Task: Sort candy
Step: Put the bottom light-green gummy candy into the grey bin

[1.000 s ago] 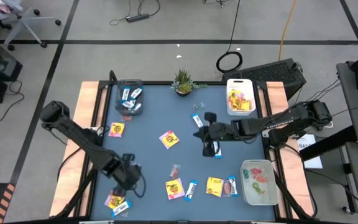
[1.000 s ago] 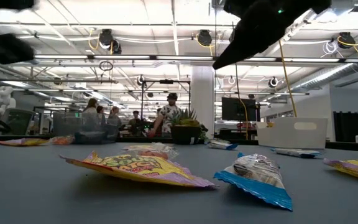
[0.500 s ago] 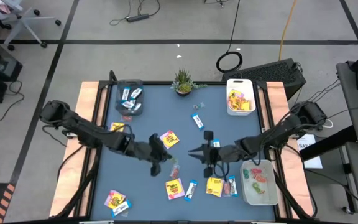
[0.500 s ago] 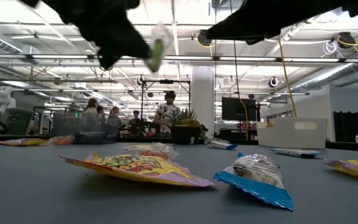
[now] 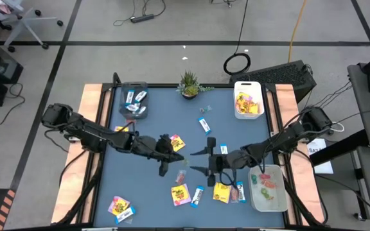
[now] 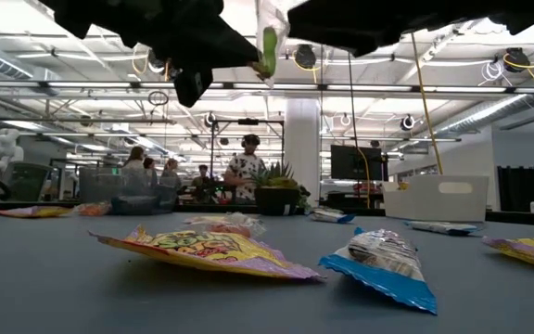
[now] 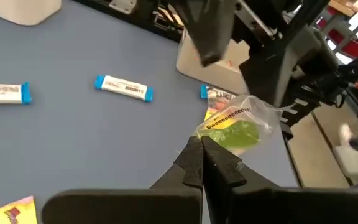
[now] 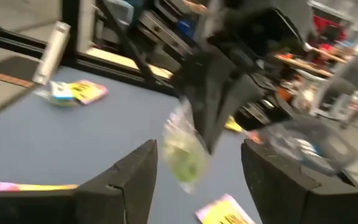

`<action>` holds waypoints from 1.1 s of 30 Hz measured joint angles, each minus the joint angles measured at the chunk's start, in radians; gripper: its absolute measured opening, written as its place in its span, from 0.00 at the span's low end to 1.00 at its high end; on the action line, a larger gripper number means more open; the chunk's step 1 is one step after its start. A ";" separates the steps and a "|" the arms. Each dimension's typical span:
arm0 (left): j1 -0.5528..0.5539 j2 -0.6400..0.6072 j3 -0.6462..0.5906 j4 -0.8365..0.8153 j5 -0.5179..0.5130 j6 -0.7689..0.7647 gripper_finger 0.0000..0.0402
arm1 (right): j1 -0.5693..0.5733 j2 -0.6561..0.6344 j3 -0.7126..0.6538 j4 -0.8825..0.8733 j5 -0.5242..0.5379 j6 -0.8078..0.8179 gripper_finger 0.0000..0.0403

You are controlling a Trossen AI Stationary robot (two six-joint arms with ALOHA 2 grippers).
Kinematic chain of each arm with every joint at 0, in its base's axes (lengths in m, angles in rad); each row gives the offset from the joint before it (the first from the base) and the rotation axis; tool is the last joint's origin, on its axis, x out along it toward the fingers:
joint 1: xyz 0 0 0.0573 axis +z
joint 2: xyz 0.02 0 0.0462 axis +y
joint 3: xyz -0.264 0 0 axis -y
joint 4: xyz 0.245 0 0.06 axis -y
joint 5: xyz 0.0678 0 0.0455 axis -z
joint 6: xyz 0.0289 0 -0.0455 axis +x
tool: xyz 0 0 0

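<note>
Now green candy pinched in left hand, facing spread right hand.

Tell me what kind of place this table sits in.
Probably an open robotics lab or workshop: exposed ceiling pipes and lights, people at benches behind, cables across the concrete floor.
</note>
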 joint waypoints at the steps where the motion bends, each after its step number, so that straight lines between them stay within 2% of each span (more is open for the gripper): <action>1: 0.001 0.000 0.000 0.003 0.001 0.000 0.00 | 0.000 0.000 0.000 0.012 -0.028 -0.003 0.55; 4: 0.006 0.000 0.000 0.041 0.002 0.000 0.00 | 0.000 0.000 0.000 0.041 -0.081 -0.014 0.54; 13: 0.032 0.000 0.000 0.099 0.020 -0.002 0.00 | -0.018 0.000 0.000 0.055 -0.085 -0.022 0.41; 19: 0.032 0.000 0.000 0.115 0.031 -0.001 0.00 | -0.040 0.000 0.000 0.058 -0.087 -0.016 0.27; 24: 0.031 0.000 0.000 0.127 0.031 0.012 0.01 | -0.040 0.000 0.000 0.073 -0.085 -0.033 0.08; 26: 0.031 0.000 0.001 0.129 0.031 0.030 0.03 | -0.038 -0.001 0.011 0.068 -0.078 -0.052 0.02; 30: 0.031 0.000 0.002 0.113 0.026 0.111 0.10 | -0.025 -0.014 0.058 0.008 -0.073 -0.063 0.03; 33: 0.030 -0.001 0.002 0.083 0.009 0.176 0.16 | -0.006 -0.043 0.098 -0.118 -0.074 -0.028 0.01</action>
